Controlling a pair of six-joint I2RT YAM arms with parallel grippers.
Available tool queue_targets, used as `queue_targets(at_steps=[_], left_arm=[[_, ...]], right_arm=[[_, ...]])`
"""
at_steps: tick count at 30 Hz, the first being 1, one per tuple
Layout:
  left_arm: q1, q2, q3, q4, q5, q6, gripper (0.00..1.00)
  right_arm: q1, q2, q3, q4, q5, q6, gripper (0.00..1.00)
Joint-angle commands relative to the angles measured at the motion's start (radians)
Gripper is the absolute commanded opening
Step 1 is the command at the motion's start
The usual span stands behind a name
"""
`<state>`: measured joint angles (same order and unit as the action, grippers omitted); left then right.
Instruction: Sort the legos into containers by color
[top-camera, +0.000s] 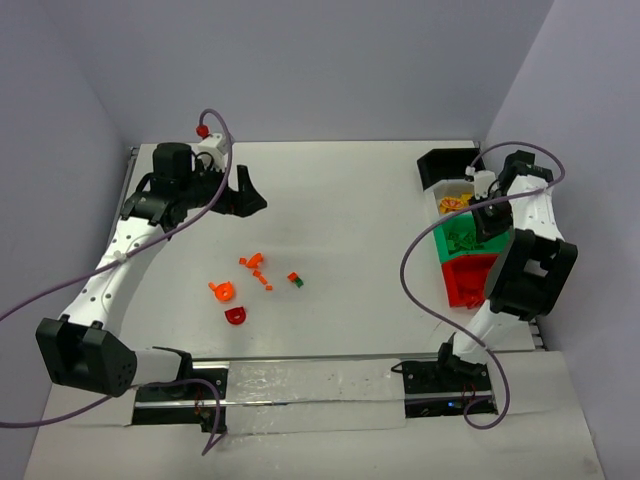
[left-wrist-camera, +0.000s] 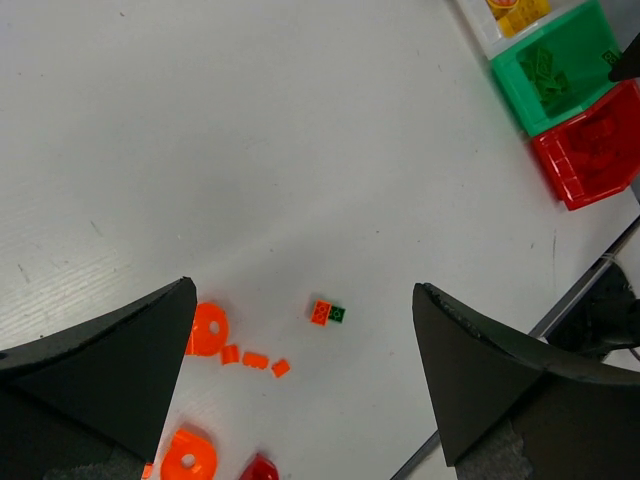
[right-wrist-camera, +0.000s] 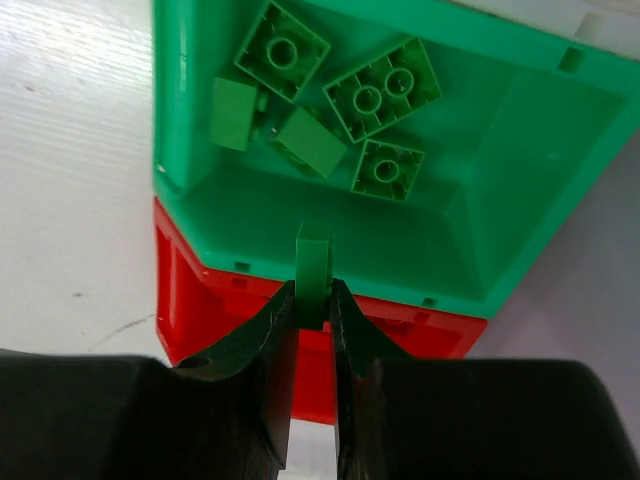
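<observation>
White worktop; right end effector pinching green lego above green bin, release next; left end effector wide, empty.

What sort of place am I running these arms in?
Most likely a lab test cell: a bare white table boxed in by plain grey walls, holding only sorting props, loose legos and a row of coloured containers.

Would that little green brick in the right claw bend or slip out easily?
Probably stiff: the green brick shows straight edges in the right claw. Likely light, being so tiny. Could slip: only its end is pinched.
</observation>
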<state>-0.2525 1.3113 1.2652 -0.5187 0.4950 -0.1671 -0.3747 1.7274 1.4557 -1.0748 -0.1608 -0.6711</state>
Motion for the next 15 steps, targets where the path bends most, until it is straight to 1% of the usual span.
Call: queue_targets(at_steps=[1,4,5,7,9,11,13,15], left_arm=[[-0.010,-0.014,0.032,-0.032,-0.024,0.066,0.99],[-0.014,-0.014,0.029,-0.042,-0.029,0.081,0.99],[-0.015,-0.015,0.029,-0.045,-0.031,0.085,0.99],[-0.017,-0.013,0.032,-0.057,-0.039,0.097,0.99],[-0.017,-0.012,0.032,-0.066,-0.046,0.101,0.99],[-0.016,-0.009,0.028,-0.064,-0.050,0.100,0.99],[-0.017,-0.011,0.025,-0.061,-0.049,0.100,0.99],[-0.017,-0.012,0.023,-0.060,-0.052,0.097,0.99]], right_arm=[[-0.001,0.066,0.101,-0.014,0.037,-0.008,0.00],[-0.001,0.107,0.141,-0.014,0.033,0.005,0.04],[-0.001,0.125,0.152,-0.017,0.036,0.012,0.09],[-0.001,0.150,0.178,-0.032,0.044,0.019,0.30],[-0.001,0.157,0.187,-0.041,0.040,0.027,0.48],[0.004,0.149,0.189,-0.047,0.030,0.028,0.58],[0.013,0.135,0.194,-0.050,0.027,0.030,0.62],[0.028,0.107,0.214,-0.068,0.012,0.037,0.62]])
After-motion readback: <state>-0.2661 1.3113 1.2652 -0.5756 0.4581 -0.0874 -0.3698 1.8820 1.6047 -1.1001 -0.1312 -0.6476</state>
